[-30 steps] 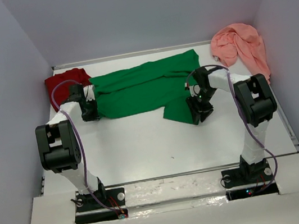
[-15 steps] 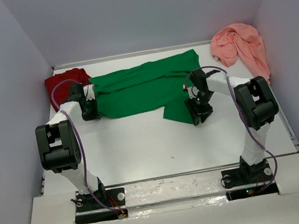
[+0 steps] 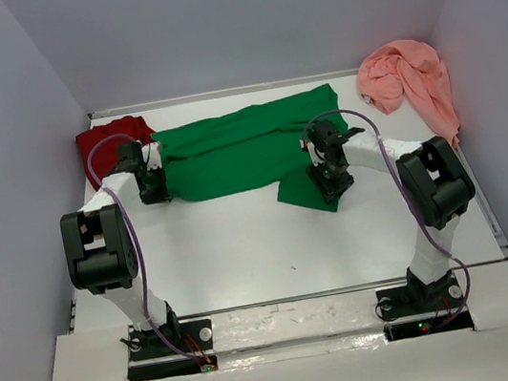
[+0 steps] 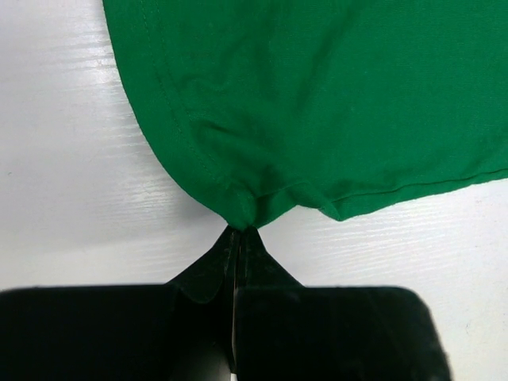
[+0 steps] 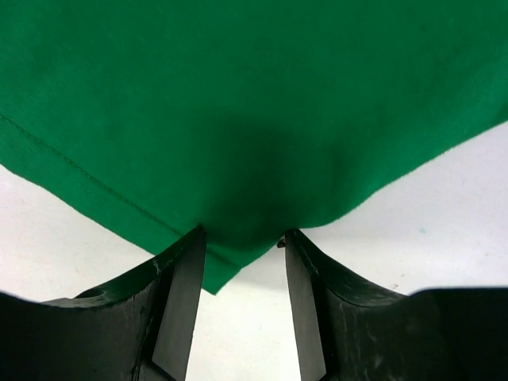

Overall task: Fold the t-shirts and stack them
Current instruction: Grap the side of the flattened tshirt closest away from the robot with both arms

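Only the top view shows all 3 t-shirts. The green t-shirt [image 3: 238, 149] lies spread lengthwise across the far half of the white surface [image 3: 244, 250]. The dark red t-shirt [image 3: 111, 139] is bunched at its left end, and the salmon-pink t-shirt [image 3: 405, 75] is heaped in the far right corner, against the wall [image 3: 495, 65].

From up there my 2 grippers are dark shapes and I cannot read their jaws; my wrist cameras settle it. My left gripper [image 4: 236, 238] is pinched tight on the green shirt's stitched hem, the cloth puckering into the fingertips. My right gripper [image 5: 242, 248] has its jaws apart, and a corner of the same shirt lies between the 2 fingers [image 5: 186, 294] with neither finger pressing on it.

In the top view my left gripper [image 3: 151, 185] sits at the shirt's near left edge, and my right gripper [image 3: 329, 181] at the flap on its near right.

The right wrist view cuts the shirt off on 3 sides. My left arm's cable crosses the red shirt and hides part of it.

The surface shows faint grain up close. Pale lilac walls close it in on 3 sides.
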Tool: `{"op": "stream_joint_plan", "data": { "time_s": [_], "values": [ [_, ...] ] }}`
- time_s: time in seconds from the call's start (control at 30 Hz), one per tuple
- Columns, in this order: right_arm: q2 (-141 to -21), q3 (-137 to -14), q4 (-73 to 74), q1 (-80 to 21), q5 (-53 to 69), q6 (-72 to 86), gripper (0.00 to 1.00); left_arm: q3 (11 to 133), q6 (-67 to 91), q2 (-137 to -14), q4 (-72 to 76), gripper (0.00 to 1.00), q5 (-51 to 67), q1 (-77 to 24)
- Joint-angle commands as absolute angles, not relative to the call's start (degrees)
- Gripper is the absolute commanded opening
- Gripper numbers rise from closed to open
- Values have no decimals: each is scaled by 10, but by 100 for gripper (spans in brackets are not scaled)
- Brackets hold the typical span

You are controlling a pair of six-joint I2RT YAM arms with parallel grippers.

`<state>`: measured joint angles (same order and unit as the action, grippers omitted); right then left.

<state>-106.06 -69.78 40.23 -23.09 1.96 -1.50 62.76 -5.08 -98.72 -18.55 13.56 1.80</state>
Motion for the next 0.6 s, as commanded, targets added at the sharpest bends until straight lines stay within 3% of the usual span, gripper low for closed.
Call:
{"op": "stream_joint_plan", "data": {
  "time_s": [0.0, 0.27, 0.37, 0.57],
  "values": [
    [-1086, -682, 335, -241, 11, -5, 50, 641, -53, -971, -182, 0, 149, 15],
    [-1081, -667, 337, -254, 18, -10, 43, 636, -56, -968, -181, 0, 147, 15],
    [-1074, -657, 341, -254, 22, -17, 0, 638, -55, -970, -181, 0, 145, 16],
    [-1045, -640, 340, -254, 4, -33, 0, 640, -50, -968, -178, 0, 142, 16]
  ]
}}
